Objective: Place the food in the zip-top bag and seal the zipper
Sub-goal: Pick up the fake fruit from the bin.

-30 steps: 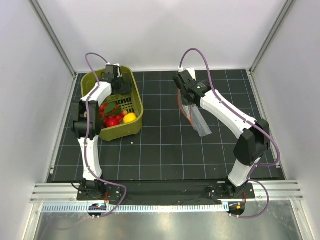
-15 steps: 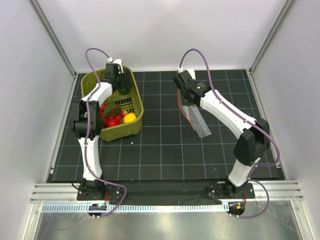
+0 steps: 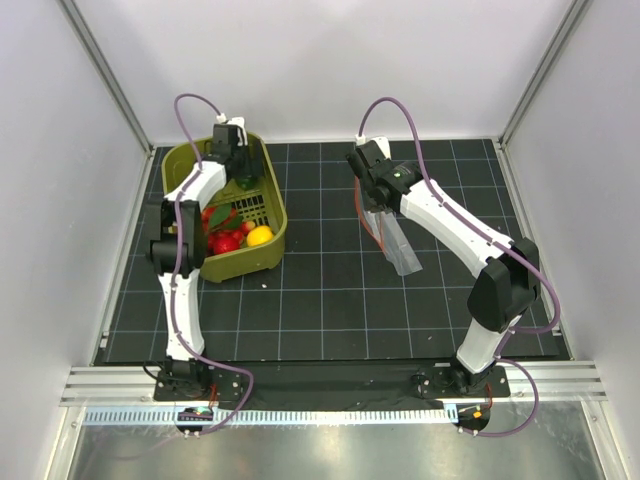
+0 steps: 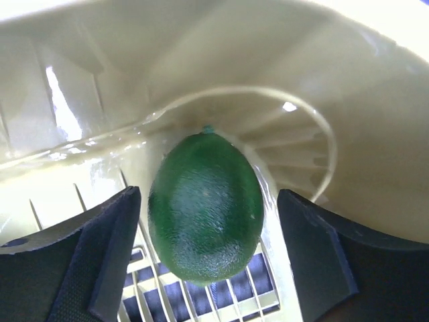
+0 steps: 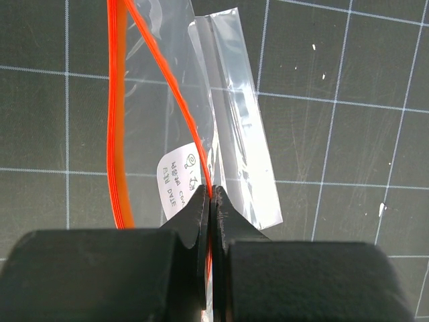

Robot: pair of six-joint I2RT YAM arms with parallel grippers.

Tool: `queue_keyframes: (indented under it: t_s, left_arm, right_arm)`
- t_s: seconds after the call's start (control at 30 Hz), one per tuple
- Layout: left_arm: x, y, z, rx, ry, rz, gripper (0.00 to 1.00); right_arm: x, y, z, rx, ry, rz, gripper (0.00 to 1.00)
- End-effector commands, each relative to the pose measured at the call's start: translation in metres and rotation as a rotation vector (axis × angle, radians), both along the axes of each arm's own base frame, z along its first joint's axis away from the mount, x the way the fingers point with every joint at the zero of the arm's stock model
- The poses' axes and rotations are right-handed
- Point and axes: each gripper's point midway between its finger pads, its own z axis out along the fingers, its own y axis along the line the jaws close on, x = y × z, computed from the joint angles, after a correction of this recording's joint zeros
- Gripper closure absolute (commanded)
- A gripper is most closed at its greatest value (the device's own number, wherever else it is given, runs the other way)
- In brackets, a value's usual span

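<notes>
**Green fruit straddled in the basket, bag lip pinched off to the side**

A black gridded mat (image 3: pixel 330 300) covers the table. The olive-green slotted basket (image 3: pixel 245 262) sits on its left rear part and serves as the reference for everything else.

The left arm reaches over the basket's far end. The left gripper (image 4: pixel 208 194) points down inside it with its fingers (image 4: pixel 107 248) spread apart. They stand on either side of a green fruit (image 4: pixel 201 228), with a sliver of gap showing on each side. The fruit lies against the basket's curved inner corner, partly over the slotted floor.

Well to the right of the basket, the clear zip-top bag (image 3: pixel 400 245) hangs above the mat from the right gripper. Its free end trails toward the near side. The right gripper (image 5: pixel 211 198) has its jaws pressed together on one strand of the red-orange zipper (image 5: pixel 118 100). The other strand bows away from it, so the mouth gapes. A small white label (image 5: pixel 177 176) shows through the plastic just beside the clamped point.

At the basket's near end lie the remaining food items: a yellow ball (image 3: pixel 259 236) against the right wall, and red pieces (image 3: pixel 224 242) clustered just left of it.
</notes>
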Motion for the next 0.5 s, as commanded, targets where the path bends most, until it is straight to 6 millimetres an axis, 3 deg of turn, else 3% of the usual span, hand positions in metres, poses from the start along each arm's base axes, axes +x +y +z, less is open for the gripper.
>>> queue_keyframes:
  t_s: [0.0, 0.27, 0.3, 0.37, 0.4, 0.47]
  left_arm:
    - [0.003, -0.002, 0.0, 0.002, 0.017, -0.001, 0.17]
    - [-0.003, -0.005, -0.006, -0.012, 0.067, -0.006, 0.39]
    - [-0.004, -0.005, 0.001, -0.014, 0.06, -0.005, 0.45]
    - [-0.009, -0.004, 0.006, -0.016, 0.06, -0.004, 0.48]
    - [-0.01, -0.005, 0.026, -0.024, 0.026, -0.002, 0.5]
    - [-0.014, -0.007, 0.041, -0.034, -0.006, -0.001, 0.51]
  right_arm:
    - [0.007, 0.005, 0.026, 0.042, -0.064, 0.002, 0.99]
    - [0.009, -0.001, 0.029, 0.003, -0.075, -0.014, 0.99]
    - [0.008, -0.002, 0.03, 0.0, -0.077, -0.017, 0.99]
    - [0.007, -0.005, 0.029, -0.003, -0.077, -0.023, 0.99]
    - [0.006, -0.005, 0.03, 0.0, -0.08, -0.024, 0.99]
    - [0.006, -0.005, 0.033, 0.009, -0.086, -0.026, 0.99]
